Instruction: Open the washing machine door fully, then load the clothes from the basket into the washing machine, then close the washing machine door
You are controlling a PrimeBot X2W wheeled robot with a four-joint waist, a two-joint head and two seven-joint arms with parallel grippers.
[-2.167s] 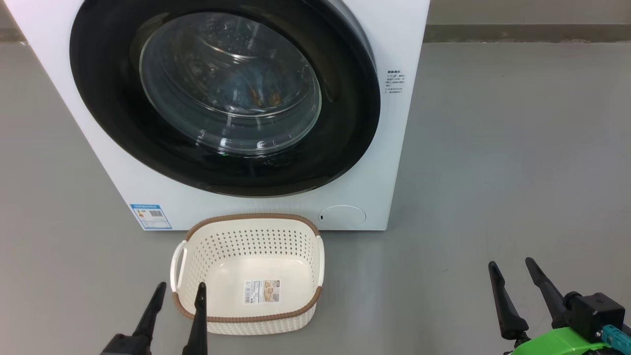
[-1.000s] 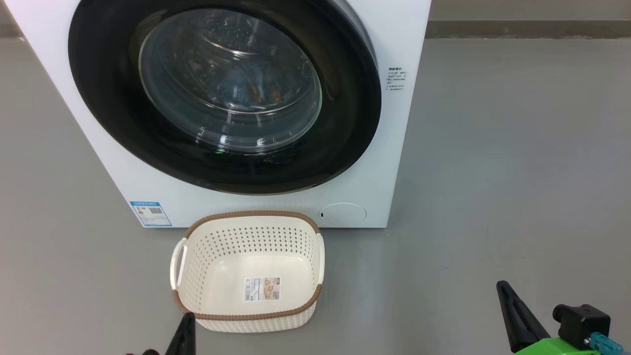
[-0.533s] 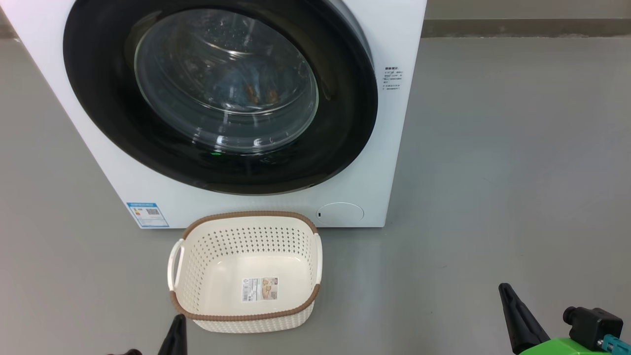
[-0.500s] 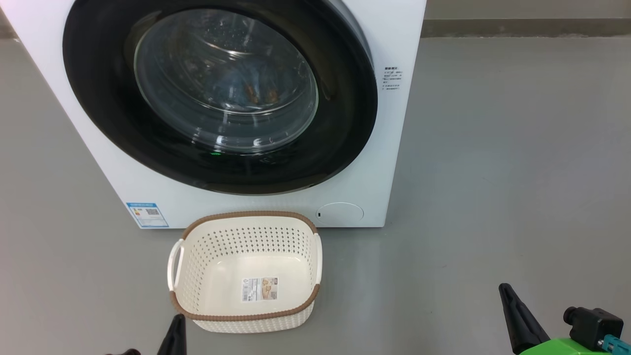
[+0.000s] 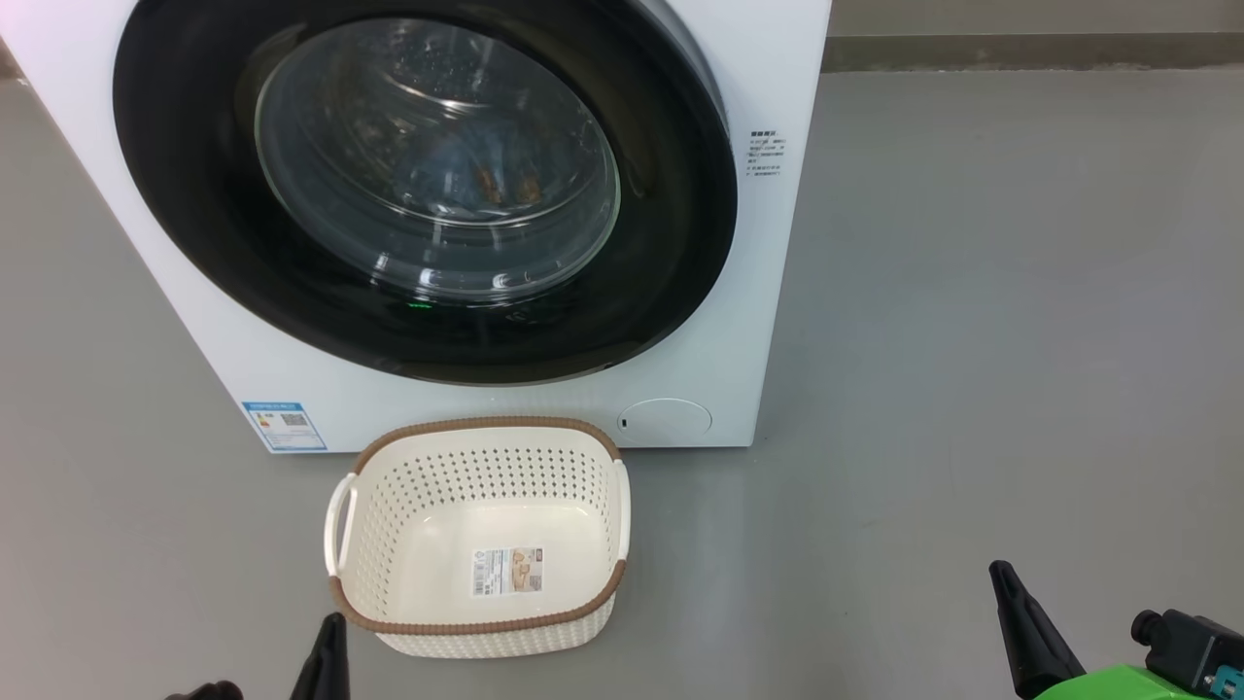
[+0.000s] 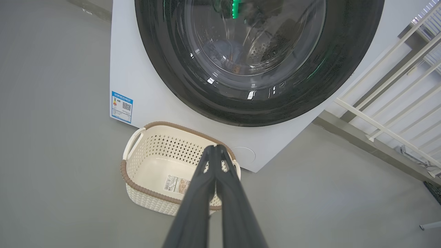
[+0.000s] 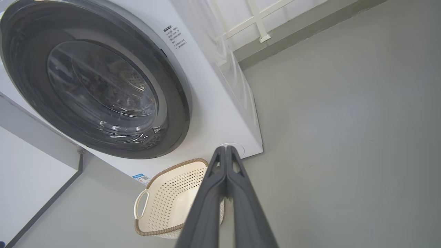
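Observation:
The washing machine [image 5: 768, 292] stands in front of me with its door [image 5: 680, 243] shut flat against it. Behind the glass window lie the clothes [image 5: 486, 180], blue cloth with orange figures, inside the drum. On the floor before the machine sits the basket [image 5: 486, 425] with only a paper label on its bottom. My left gripper [image 5: 328, 627] is shut, just short of the basket's near left corner. My right gripper [image 5: 1003, 576] is shut too, low at the right and well clear of the basket. The left wrist view has the left gripper [image 6: 215, 147] above the basket [image 6: 165, 148], with nothing between its fingers.
A blue label sticker [image 5: 284, 426] and a round service cover [image 5: 666, 418] mark the machine's lower front. Bare grey floor [image 5: 972, 340] spreads to the right of the machine. A white railing [image 6: 389, 96] and a low kerb [image 6: 365, 141] run behind it.
Both grippers stood open about two seconds ago and are shut now. They have sunk toward the bottom edge of the head view. The camera has shifted a little.

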